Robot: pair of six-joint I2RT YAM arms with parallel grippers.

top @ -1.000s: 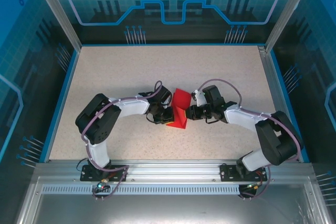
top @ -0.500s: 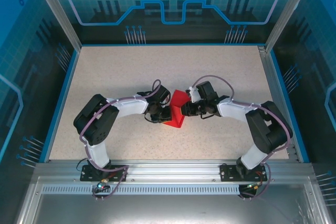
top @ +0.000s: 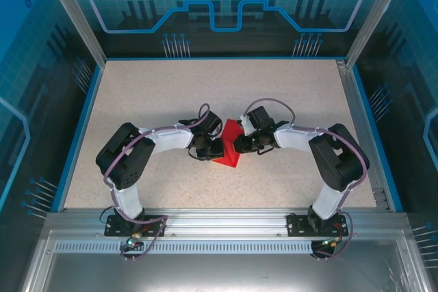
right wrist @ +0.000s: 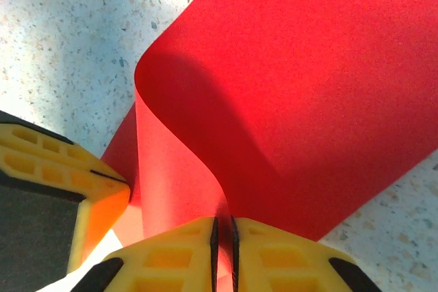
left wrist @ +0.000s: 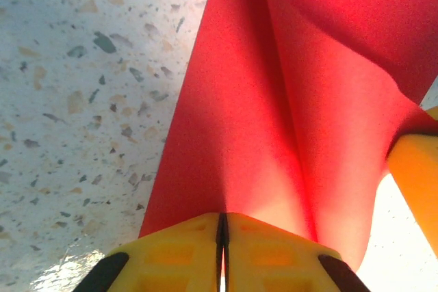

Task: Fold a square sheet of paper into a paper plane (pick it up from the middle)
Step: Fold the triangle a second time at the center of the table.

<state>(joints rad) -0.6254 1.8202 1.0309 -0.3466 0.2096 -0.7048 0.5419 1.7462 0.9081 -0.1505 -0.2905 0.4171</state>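
The paper (top: 230, 150) is bright red, bent and partly folded, and sits near the middle of the table (top: 157, 94), a little toward the near side. From above it looks like a small wedge: one part stands up between the two grippers and a lower flap reaches toward the near edge. Whether that flap touches the table I cannot tell.

In the left wrist view the paper (left wrist: 274, 100) runs away from the fingers in long folds, with a deep crease starting at the fingertips and a rounded bend at the right. In the right wrist view the paper (right wrist: 308, 80) curls over in a smooth loop at the left and spreads wide to the right, above the speckled surface.

The left gripper (top: 217, 147) meets the paper from the left. In its own view the left gripper (left wrist: 222, 227) has its yellow fingers pressed together on the sheet, with only a thin dark slit between them. The right gripper (top: 238, 143) meets it from the right. In its own view the right gripper (right wrist: 224, 227) pinches the paper the same way, jaws all but touching.

The two grippers are near each other: a right finger (left wrist: 414, 176) shows beside the paper in the left wrist view, and a left finger (right wrist: 75, 189) shows in the right wrist view.

The table is beige with dark flecks and has a blue rim (top: 76, 141). Both arms bend inward from a metal rail (top: 219, 227) at the near edge
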